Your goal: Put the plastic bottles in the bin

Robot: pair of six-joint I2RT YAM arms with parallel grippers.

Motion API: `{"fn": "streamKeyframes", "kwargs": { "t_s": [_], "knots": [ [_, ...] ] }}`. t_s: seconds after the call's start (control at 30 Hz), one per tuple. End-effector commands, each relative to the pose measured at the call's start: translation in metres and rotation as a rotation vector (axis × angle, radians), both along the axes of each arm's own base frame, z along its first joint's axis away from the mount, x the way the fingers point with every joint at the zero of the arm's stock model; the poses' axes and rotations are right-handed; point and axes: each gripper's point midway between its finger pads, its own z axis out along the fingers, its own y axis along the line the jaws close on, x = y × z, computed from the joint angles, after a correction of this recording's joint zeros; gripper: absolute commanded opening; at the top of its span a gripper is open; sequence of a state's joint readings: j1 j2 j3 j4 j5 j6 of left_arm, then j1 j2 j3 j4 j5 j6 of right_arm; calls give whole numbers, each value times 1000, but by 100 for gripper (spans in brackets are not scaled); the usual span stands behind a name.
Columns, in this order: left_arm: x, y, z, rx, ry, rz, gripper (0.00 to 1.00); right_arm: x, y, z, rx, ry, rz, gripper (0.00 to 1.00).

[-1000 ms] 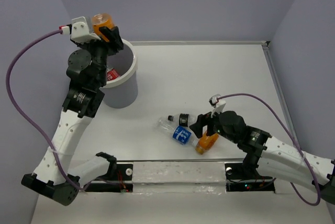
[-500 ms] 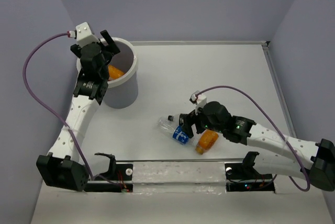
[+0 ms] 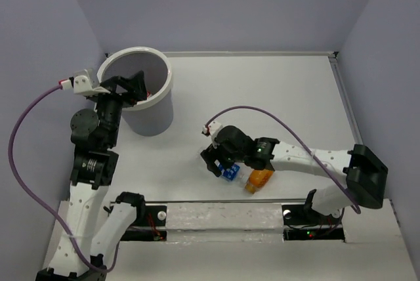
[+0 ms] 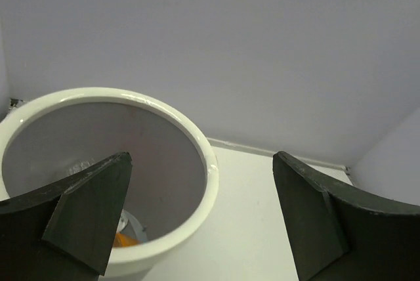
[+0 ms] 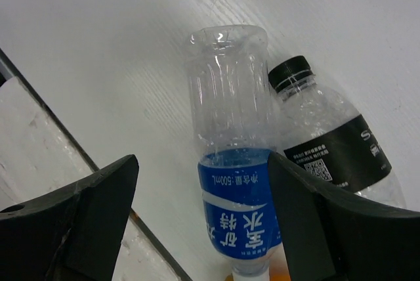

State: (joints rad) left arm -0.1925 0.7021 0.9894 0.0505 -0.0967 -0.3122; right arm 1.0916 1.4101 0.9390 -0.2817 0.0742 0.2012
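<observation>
The white bin (image 3: 165, 77) stands at the back left. My left gripper (image 3: 134, 87) hangs open and empty over its near rim. In the left wrist view the bin's rim (image 4: 209, 174) lies between my fingers (image 4: 92, 215), and an orange bottle (image 4: 122, 240) shows at the bottom inside. My right gripper (image 3: 220, 165) is open, low over a clear bottle with a blue label (image 3: 230, 173). In the right wrist view it straddles that blue-labelled bottle (image 5: 239, 182), the right finger (image 5: 328, 228) close against it. A black-labelled bottle (image 5: 335, 150) lies beside it, and an orange bottle (image 3: 260, 179) behind.
The arms' base rail (image 3: 223, 218) runs along the near edge, just in front of the lying bottles. Purple walls enclose the white table (image 3: 262, 97) at the back and sides. A raised lip (image 3: 344, 104) borders the right edge.
The left gripper opened and dropped its orange bottle into the bin, then drew back to the near rim. The right gripper moved left over the blue-labelled bottle, its jaws narrowing a little.
</observation>
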Motion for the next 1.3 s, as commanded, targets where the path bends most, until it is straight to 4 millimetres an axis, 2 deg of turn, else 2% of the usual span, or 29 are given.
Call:
{"fn": "streamKeyframes", "kwargs": {
  "t_s": [0.0,0.13,0.2,0.23,0.27,0.33,0.43,0.47,0.5,0.63,0.83,0.87,0.9,1.03,1.1,1.2,1.27],
  "knots": [
    [-27,-10,-12,26,-16,-84,99,12,17,-7,-74,-40,18,84],
    [-50,0,-29,43,-9,-53,99,18,26,-16,-114,-48,14,84],
    [-54,1,-35,55,2,-51,99,23,29,-15,-121,-64,8,85],
    [-57,1,-34,57,-3,-53,99,25,28,-21,-147,-65,4,85],
    [-59,1,-34,58,-3,-59,99,29,31,-18,-150,-76,-6,86],
    [-63,-2,-33,60,-10,-79,99,30,31,-29,-191,-64,-1,86],
    [-66,-7,-31,69,-23,-109,99,30,38,-34,-198,-45,9,87],
    [-66,-7,-32,71,-22,-110,99,25,41,-43,-216,-30,24,87],
    [-65,-7,-32,75,-24,-108,99,25,43,-45,-218,-24,25,87],
    [-67,-6,-32,72,-34,-101,99,6,67,-50,-214,-8,85,87],
    [-78,-9,-21,61,-68,-130,99,4,72,-70,-268,8,93,86],
    [-79,-8,-19,61,-73,-128,99,6,73,-69,-270,2,92,85],
    [-80,-8,-18,60,-76,-128,99,6,73,-70,-276,0,92,79],
    [-84,-6,-13,58,-93,-116,99,10,82,-73,-284,-12,116,72],
    [-86,-4,-9,53,-106,-107,99,16,87,-68,-278,-38,113,66],
    [-87,4,1,4,-131,-69,99,31,110,-36,-191,-124,114,59],
    [-88,2,6,-17,-156,-81,99,40,128,-3,-115,-188,127,57]
  ]
}}
